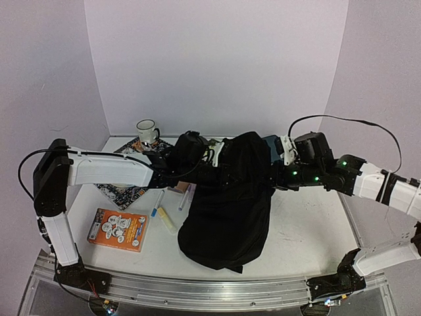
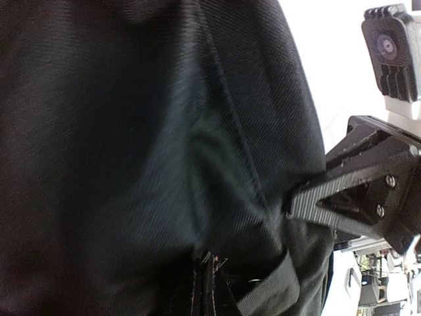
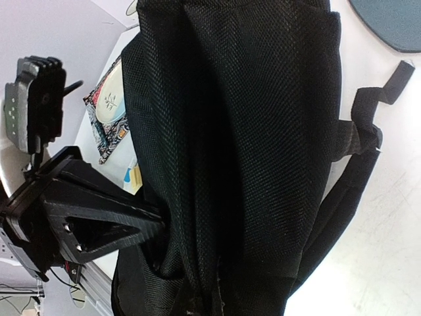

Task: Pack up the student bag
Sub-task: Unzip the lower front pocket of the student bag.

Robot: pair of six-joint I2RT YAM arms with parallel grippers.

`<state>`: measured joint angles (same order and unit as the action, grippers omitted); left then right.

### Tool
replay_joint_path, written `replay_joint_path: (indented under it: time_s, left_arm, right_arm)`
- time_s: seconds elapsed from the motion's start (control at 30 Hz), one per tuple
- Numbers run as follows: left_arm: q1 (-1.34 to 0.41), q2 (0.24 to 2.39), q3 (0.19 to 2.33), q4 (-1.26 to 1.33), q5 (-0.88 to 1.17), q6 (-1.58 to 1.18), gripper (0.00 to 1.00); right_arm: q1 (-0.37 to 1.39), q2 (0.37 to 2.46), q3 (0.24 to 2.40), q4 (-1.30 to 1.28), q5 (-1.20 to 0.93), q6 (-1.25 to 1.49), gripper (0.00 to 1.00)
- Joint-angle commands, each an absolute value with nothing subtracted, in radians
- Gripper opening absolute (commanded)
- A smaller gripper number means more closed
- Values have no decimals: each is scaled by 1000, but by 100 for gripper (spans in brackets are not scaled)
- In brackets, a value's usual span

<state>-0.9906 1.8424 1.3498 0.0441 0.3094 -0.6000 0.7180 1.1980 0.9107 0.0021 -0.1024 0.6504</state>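
The student bag point(image 1: 230, 204) is a large floppy black backpack. Its top is held up between my two grippers and its body drapes down onto the white table point(image 1: 309, 230). My left gripper point(image 1: 218, 159) is at the bag's upper left and is shut on a fold of fabric. In the left wrist view point(image 2: 210, 283) black cloth fills the frame. My right gripper point(image 1: 281, 166) is at the upper right and is shut on the bag's fabric point(image 3: 237, 131). A shoulder strap point(image 3: 358, 131) hangs loose. Each wrist view shows the other gripper's black finger pressed into the cloth.
A white mug point(image 1: 147, 130) stands at the back left by a patterned book point(image 1: 122, 191). An orange box point(image 1: 118, 229), a blue-tipped marker point(image 1: 158, 203), a yellow highlighter point(image 1: 166, 219) and a purple pen point(image 1: 185, 196) lie left of the bag. A dark-teal pad point(image 3: 388, 23) lies behind it.
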Motion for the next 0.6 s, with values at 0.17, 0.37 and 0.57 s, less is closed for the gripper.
replay_joint_path:
  time_s: [0.17,0.37,0.57]
  left_arm:
    - [-937,1685,1217,87,173,-560,0]
    - [-902,1661,1172,89,180,-555,0]
    - [-871,1661,1151,85,129,-543,0]
  right_arm:
    - [721,1090,881,-40,86,657,0]
    - [721,1069,859,-61,91,663,0]
    - [721,1049,843,-63,70,657,0]
